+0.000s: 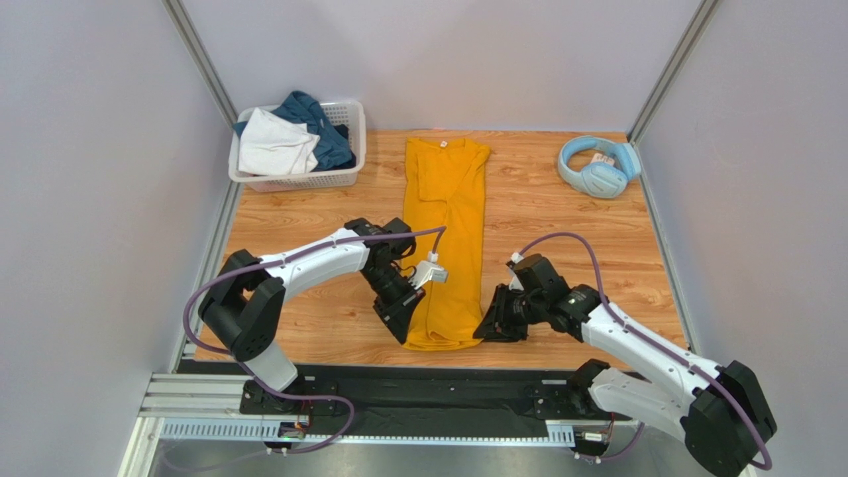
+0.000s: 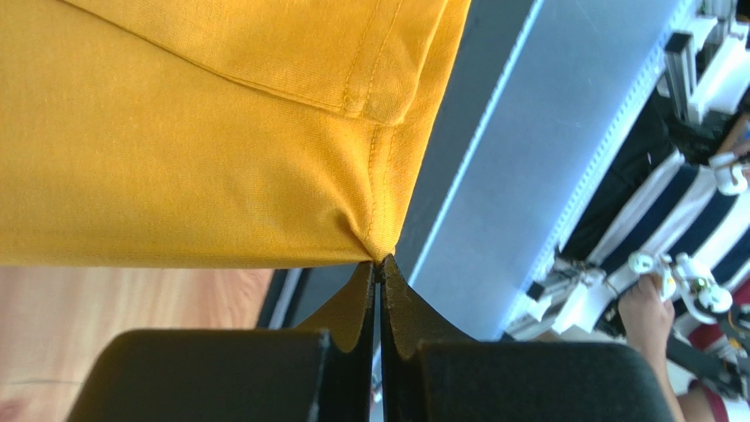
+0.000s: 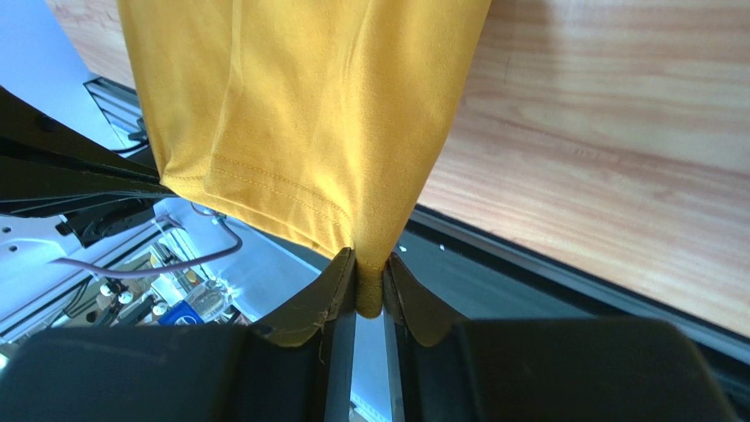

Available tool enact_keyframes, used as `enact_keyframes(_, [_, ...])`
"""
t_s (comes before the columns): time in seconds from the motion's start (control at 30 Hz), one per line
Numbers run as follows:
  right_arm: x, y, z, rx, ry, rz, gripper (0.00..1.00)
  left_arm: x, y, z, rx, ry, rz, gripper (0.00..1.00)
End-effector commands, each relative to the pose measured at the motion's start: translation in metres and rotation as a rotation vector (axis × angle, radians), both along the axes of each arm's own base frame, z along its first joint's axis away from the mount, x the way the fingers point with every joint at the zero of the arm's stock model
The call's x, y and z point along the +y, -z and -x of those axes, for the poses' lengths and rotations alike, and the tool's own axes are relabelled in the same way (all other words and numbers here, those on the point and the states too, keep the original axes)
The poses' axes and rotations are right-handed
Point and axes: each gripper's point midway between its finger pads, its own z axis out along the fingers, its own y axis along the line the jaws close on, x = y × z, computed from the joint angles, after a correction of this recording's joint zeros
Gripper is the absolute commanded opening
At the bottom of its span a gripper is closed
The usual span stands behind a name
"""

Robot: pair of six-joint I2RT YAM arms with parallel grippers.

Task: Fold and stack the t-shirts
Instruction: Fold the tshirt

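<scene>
Two claws, left claw (image 2: 378, 264) and right claw (image 3: 370, 286), pinch shut on the near hem corners of the shirt (image 1: 445, 234). It runs lengthwise away, collar farthest; from above, those corners are hidden.

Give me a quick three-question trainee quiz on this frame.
1. True or false: the left fingers and right fingers each pinch a near corner of the yellow shirt.
2. Where are the headphones? A. on the yellow shirt B. at the far right of the table C. between the arm bases
3. Fill in: the white garment and blue garment lie in the ____.
Key: 1 true; 2 B; 3 basket.
</scene>
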Motion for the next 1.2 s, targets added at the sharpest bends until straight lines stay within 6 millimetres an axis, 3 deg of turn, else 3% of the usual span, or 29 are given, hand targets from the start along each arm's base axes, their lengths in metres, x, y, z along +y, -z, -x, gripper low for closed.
enact_keyframes(0.0, [-0.004,-0.006,0.014,0.018,0.005,0.005,0.22,0.004,-0.02,0.028,0.058,0.084,0.063,0.02])
enact_keyframes(0.13, [-0.004,-0.016,0.022,0.016,-0.006,0.007,0.22,0.001,-0.025,0.037,0.063,0.119,0.078,0.03])
enact_keyframes(0.3, [-0.001,-0.033,0.008,-0.045,-0.011,0.022,0.22,0.0,-0.025,0.029,0.044,0.122,0.046,0.0])
enact_keyframes(0.33, [0.003,-0.044,0.0,-0.075,-0.012,0.016,0.22,-0.003,-0.029,0.024,0.027,0.121,0.051,0.0])
enact_keyframes(0.43, [0.008,-0.048,-0.015,-0.101,-0.036,0.052,0.22,-0.008,-0.038,0.006,-0.04,0.102,0.051,0.0])
enact_keyframes(0.57, [0.014,-0.074,-0.046,-0.177,-0.041,0.059,0.22,-0.011,-0.05,-0.021,-0.119,0.053,0.065,0.0])
enact_keyframes(0.7, [0.009,-0.079,-0.07,-0.204,-0.025,0.081,0.22,-0.01,-0.059,-0.048,-0.141,-0.021,0.07,0.0])
enact_keyframes(0.93, [-0.006,-0.088,-0.11,-0.232,0.045,0.082,0.22,0.005,-0.051,-0.084,-0.182,-0.127,0.038,0.0])
enact_keyframes(1.17, [-0.001,-0.091,-0.135,-0.236,0.055,0.065,0.21,0.006,-0.046,-0.1,-0.195,-0.164,0.036,0.0])
